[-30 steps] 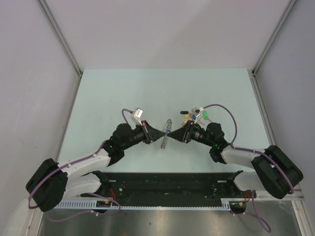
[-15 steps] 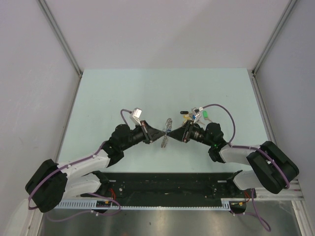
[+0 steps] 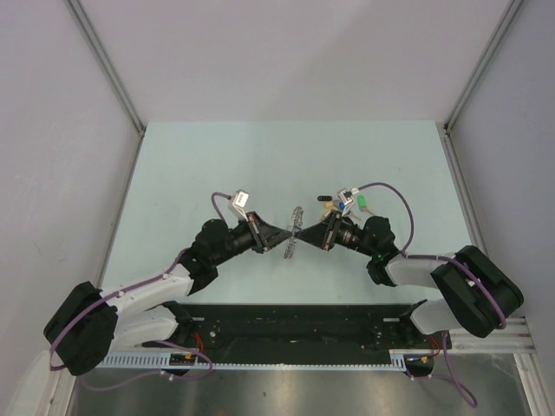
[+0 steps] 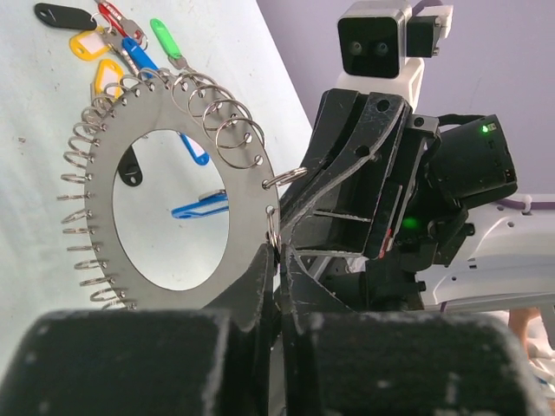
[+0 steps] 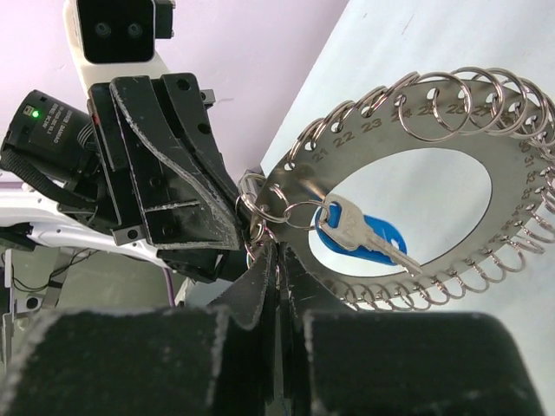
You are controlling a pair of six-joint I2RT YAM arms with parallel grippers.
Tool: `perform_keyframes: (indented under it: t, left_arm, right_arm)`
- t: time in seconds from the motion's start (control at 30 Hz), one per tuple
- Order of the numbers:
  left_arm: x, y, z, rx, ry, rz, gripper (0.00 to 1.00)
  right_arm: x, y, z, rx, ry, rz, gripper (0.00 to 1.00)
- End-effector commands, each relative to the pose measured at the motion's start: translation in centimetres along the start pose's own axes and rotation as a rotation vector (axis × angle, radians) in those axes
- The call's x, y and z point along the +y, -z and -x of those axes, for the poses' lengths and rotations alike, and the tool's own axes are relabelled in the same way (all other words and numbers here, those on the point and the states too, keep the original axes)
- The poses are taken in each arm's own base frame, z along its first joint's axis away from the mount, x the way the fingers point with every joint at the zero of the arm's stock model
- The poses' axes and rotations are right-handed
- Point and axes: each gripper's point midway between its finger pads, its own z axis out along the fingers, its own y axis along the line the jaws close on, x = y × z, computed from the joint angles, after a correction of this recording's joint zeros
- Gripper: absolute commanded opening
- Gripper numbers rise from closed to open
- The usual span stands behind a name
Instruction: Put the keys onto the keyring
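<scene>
The keyring (image 3: 297,215) stands on edge above the table between both arms, a flat grey disc (image 4: 250,195) rimmed with small split rings. My left gripper (image 4: 279,264) is shut on its upper rim. My right gripper (image 5: 277,260) is shut on the opposite face of the same rim, next to a cluster of split rings. One key with a blue tag (image 5: 360,234) hangs from a small ring on the keyring (image 5: 516,208). The loose keys (image 3: 345,204) lie behind the right wrist: black (image 4: 65,16), yellow (image 4: 87,43), green (image 4: 162,36) and red (image 4: 108,13) tags.
The pale table (image 3: 217,165) is walled by grey panels on three sides. Both arm bases sit on a black rail (image 3: 286,325) at the near edge. Purple cables loop over each wrist.
My right gripper has closed on the keyring's rim; it stood partly open before. The left gripper and the keyring have hardly moved.
</scene>
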Motion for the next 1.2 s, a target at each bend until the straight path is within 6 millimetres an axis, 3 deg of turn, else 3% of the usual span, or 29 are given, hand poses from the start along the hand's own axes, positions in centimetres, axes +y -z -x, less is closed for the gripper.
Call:
perform_keyframes:
  t: [0.0,0.07,0.1,0.13,0.17,0.2,0.23,0.27,0.3,0.43,0.6,0.67,0.73,0.8,0.83,0.93,1.0,1.07,1.1,1.17]
  left_arm:
    - [-1.7,0.6,1.9,-0.072,-0.048,-0.036,0.21]
    - [-1.2,0.9,3.0,-0.106,-0.085,0.010,0.34]
    - [-1.5,1.3,3.7,-0.127,-0.102,0.014,0.46]
    - [-0.4,1.7,3.8,-0.122,-0.108,0.067,0.50]
    - [-0.5,1.9,4.6,-0.139,-0.141,0.079,0.54]
    - [-0.5,2.3,5.3,-0.160,-0.158,0.100,0.58]
    - [0.3,2.6,5.5,-0.151,-0.192,0.138,0.59]
    - [0.0,2.8,6.1,-0.158,-0.212,0.144,0.61]
    - [0.0,2.9,6.4,-0.161,-0.231,0.154,0.63]
    - [-0.3,3.4,7.4,-0.149,-0.307,0.171,0.64]
    - [-0.6,3.7,8.1,-0.148,-0.341,0.166,0.66]
    - [-0.9,4.1,8.2,-0.149,-0.363,0.159,0.68]
    - [-0.9,4.4,8.5,-0.154,-0.380,0.167,0.68]
    - [-0.6,4.7,8.4,-0.149,-0.393,0.182,0.68]
    - [-0.5,4.8,8.6,-0.152,-0.397,0.191,0.68]
    - [-0.2,5.1,8.6,-0.155,-0.400,0.209,0.68]
    - [0.3,5.3,8.7,-0.160,-0.397,0.231,0.68]
    - [0.5,5.3,8.8,-0.163,-0.396,0.243,0.68]
    - [0.6,5.5,8.9,-0.165,-0.393,0.252,0.68]
    - [1.2,5.7,8.9,-0.176,-0.388,0.275,0.68]
  right_arm:
    - [1.4,0.3,1.0,-0.023,0.067,0.063,0.00]
    - [1.9,0.6,1.8,-0.035,0.112,0.065,0.00]
    - [1.1,0.7,1.6,-0.013,0.110,0.027,0.00]
    - [1.1,0.7,1.7,-0.002,0.126,0.013,0.00]
    - [2.1,0.6,2.7,-0.012,0.223,0.025,0.00]
    - [1.0,0.8,2.2,0.029,0.216,-0.041,0.00]
    - [1.1,0.8,2.4,0.040,0.246,-0.058,0.00]
    - [2.3,0.6,3.7,0.029,0.358,-0.045,0.00]
    - [1.4,1.0,3.2,0.075,0.356,-0.104,0.00]
    - [1.9,1.1,4.3,0.158,0.504,-0.155,0.00]
    - [2.6,0.1,3.0,0.323,0.593,-0.124,0.00]
    - [2.1,0.4,0.8,0.451,0.587,-0.144,0.00]
    - [1.1,-0.1,0.4,0.533,0.623,-0.188,0.00]
    - [-1.3,1.0,-1.3,0.660,0.634,-0.300,0.00]
    - [-1.3,0.7,-0.8,0.668,0.651,-0.333,0.00]
    - [-2.3,1.5,-1.8,0.782,0.669,-0.412,0.00]
    - [-3.5,2.9,-2.2,0.865,0.673,-0.521,0.00]
    - [-5.5,3.8,-0.5,0.869,0.720,-0.717,0.00]
    - [-5.4,3.6,-0.3,0.860,0.731,-0.725,0.00]
    - [-3.2,1.4,-0.3,0.798,0.741,-0.606,0.00]
